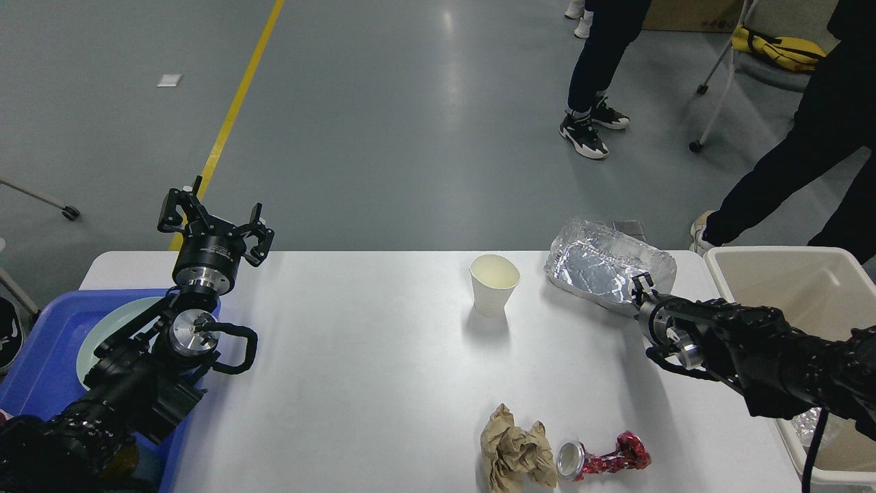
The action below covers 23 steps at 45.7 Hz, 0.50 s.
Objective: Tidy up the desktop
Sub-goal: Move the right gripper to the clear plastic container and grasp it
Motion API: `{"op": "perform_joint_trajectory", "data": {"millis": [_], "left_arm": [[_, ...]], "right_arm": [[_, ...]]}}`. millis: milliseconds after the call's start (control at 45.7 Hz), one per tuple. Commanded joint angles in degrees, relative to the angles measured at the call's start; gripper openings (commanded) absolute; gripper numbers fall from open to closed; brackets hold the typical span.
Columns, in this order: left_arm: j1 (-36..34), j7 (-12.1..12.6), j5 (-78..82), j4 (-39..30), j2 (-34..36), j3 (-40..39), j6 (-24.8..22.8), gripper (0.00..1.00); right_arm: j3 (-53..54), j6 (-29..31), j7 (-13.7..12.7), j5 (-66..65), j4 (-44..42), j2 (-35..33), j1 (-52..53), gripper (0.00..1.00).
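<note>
The white desktop (356,356) carries a crumpled foil tray (602,263) at the back right, a white paper cup (494,283), a ball of brown paper (517,455) and a crushed red can (602,457) near the front edge. My right gripper (640,284) sits at the foil tray's near right rim; it is small and dark, so its fingers cannot be told apart. Over the table's back left corner, my left gripper (213,222) stands open and holds nothing.
A blue tray (34,370) with a pale green plate (92,335) lies at the left under my left arm. A beige bin (807,287) holding crumpled foil (811,421) stands at the right. People's legs and a chair are beyond the table.
</note>
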Motion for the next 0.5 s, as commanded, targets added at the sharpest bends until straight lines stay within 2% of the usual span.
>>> {"op": "perform_joint_trajectory", "data": {"millis": [0,350,482], "left_arm": [[0.0,0.0,0.0,0.0,0.0,0.0,0.0,0.98],[0.0,0.0,0.0,0.0,0.0,0.0,0.0,0.98],[0.0,0.0,0.0,0.0,0.0,0.0,0.0,0.98]], "right_arm": [[0.0,0.0,-0.3,-0.1,0.3,-0.1,-0.4,0.0],[-0.1,-1.0,-0.3,-0.2,1.1,-0.1,-0.3,0.0],[-0.7,-0.2,-0.3,-0.7,5.1,-4.3,0.7,0.0]]}}
